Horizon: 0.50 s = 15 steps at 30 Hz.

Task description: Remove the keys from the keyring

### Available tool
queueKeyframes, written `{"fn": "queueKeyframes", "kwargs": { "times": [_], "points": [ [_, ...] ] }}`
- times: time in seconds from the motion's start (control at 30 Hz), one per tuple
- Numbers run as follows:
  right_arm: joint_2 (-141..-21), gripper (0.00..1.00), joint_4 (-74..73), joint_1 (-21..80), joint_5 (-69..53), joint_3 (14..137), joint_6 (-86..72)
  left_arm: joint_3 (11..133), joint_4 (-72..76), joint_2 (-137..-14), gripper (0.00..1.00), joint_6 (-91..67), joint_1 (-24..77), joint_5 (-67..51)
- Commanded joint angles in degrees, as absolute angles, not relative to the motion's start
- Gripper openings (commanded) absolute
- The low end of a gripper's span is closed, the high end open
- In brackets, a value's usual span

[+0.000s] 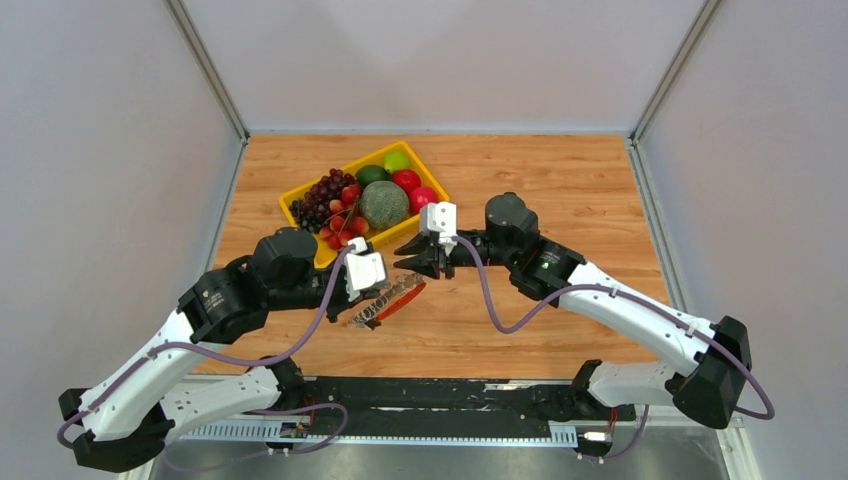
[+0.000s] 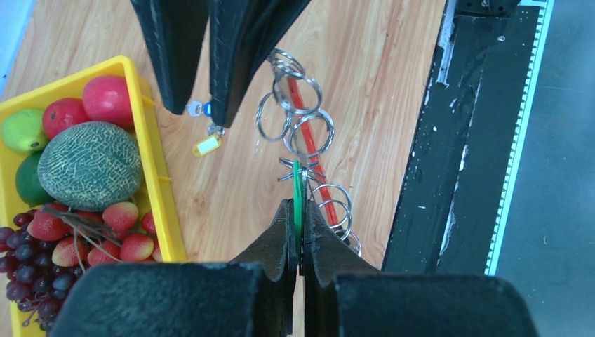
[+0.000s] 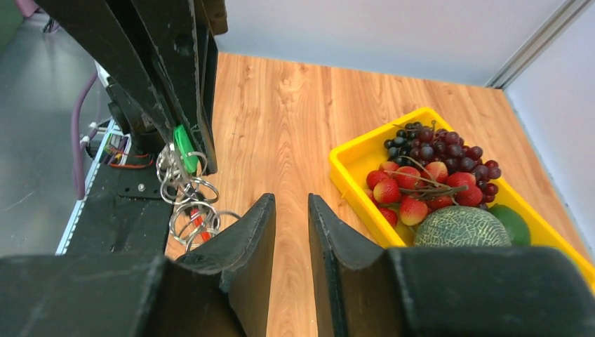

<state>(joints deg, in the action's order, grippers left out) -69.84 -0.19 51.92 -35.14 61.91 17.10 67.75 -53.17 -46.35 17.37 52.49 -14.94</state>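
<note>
1. From above: the left gripper (image 1: 370, 293) holds the keyring (image 1: 380, 306), a bunch of silver rings over the wooden tabletop (image 1: 560, 200). Its red strip (image 1: 403, 299) lies alongside them. The right gripper (image 1: 408, 258) sits just beside the bunch, and a yellow tray (image 1: 345, 166) of fruit lies behind.
2. Left wrist: this gripper is clamped tight on a thin green tag (image 2: 297, 189) — linked silver rings and the red strip trail from it. A small yellow tag (image 2: 205, 145) lies on the wood.
3. Right wrist: this gripper's jaws stand partly apart, holding nothing — the bunch hangs at the left.
</note>
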Motion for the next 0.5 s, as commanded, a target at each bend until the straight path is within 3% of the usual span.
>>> {"fn": "queueKeyframes", "kwargs": {
  "times": [0.0, 0.27, 0.47],
  "points": [
    [-70.39, 0.28, -1.95, 51.76, -38.4, 61.88, 19.42, 70.43, -53.06, -46.26, 0.0, 19.64, 52.73, -13.91],
    [-68.93, 0.27, -2.32, 51.77, -43.36, 59.04, 18.7, 73.18, -56.82, -49.06, 0.0, 20.95, 52.73, -5.84],
    [-69.58, 0.27, -2.08, 51.83, -46.25, 59.25, 17.99, 73.06, -55.36, -49.27, 0.0, 21.24, 52.73, -6.71]
  ]
}}
